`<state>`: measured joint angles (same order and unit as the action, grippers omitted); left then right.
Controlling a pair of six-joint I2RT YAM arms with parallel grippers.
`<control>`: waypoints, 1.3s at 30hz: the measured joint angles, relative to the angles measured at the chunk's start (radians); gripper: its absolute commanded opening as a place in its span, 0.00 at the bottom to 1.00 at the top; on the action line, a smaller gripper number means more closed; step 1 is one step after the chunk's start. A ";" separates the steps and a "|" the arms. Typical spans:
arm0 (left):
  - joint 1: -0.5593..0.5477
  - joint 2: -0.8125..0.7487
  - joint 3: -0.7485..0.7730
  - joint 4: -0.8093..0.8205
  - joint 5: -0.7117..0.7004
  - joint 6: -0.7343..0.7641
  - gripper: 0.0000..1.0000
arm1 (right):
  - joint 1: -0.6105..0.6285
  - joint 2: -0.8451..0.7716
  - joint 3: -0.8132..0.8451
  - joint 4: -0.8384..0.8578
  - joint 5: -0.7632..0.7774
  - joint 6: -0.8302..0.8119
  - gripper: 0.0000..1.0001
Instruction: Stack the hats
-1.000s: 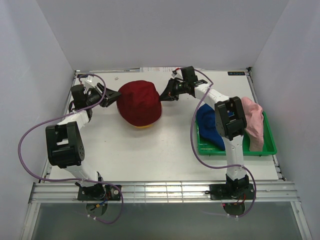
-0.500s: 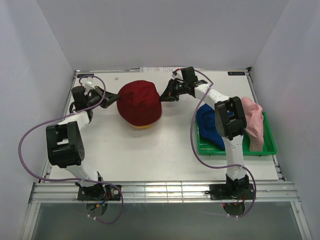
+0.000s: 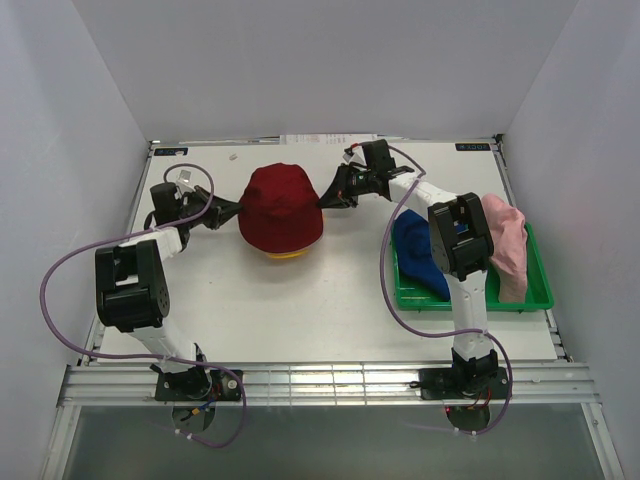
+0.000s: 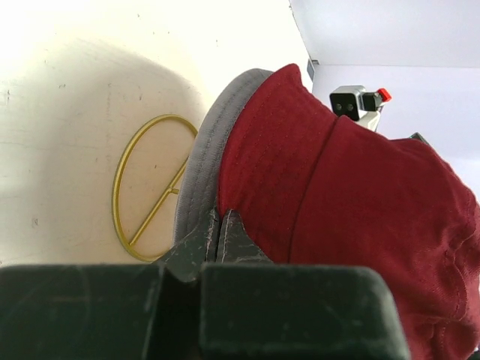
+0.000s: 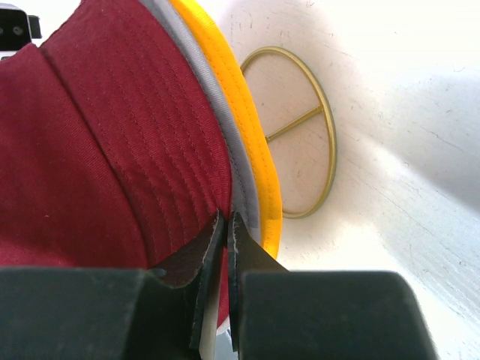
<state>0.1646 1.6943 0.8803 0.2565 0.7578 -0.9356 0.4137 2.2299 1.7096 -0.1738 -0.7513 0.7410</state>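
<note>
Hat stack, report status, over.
Both shut on red hat brim: left gripper, right gripper, opposite sides. Red hat tops grey hat and yellow hat. In tray: blue hat, pink hat. Nothing in the way.

This looks like a robotics laboratory, more exactly a small test cell. A plain white table (image 3: 300,300) is closed in by bare white walls (image 3: 330,70) on three sides. Two robot arms, the left arm (image 3: 130,290) and the right arm (image 3: 460,240), stand on an aluminium rail (image 3: 330,380) at the near edge, with purple cables (image 3: 48,290) looping beside them.
</note>
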 measured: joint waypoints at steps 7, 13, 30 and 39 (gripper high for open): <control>-0.002 0.000 -0.018 0.011 -0.003 0.009 0.00 | -0.001 -0.005 -0.006 0.013 0.000 -0.004 0.08; -0.003 -0.004 -0.019 0.013 -0.003 0.023 0.08 | -0.002 -0.010 -0.006 0.011 0.008 -0.017 0.08; 0.004 -0.062 0.050 -0.251 -0.123 0.142 0.56 | -0.011 -0.040 0.015 -0.094 0.089 -0.101 0.28; 0.004 -0.148 0.122 -0.350 -0.148 0.169 0.57 | -0.021 -0.076 0.045 -0.177 0.146 -0.138 0.38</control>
<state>0.1684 1.5463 1.0019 -0.0937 0.6102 -0.7662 0.3927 2.1536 1.7546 -0.3511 -0.6048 0.6029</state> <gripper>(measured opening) 0.569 0.369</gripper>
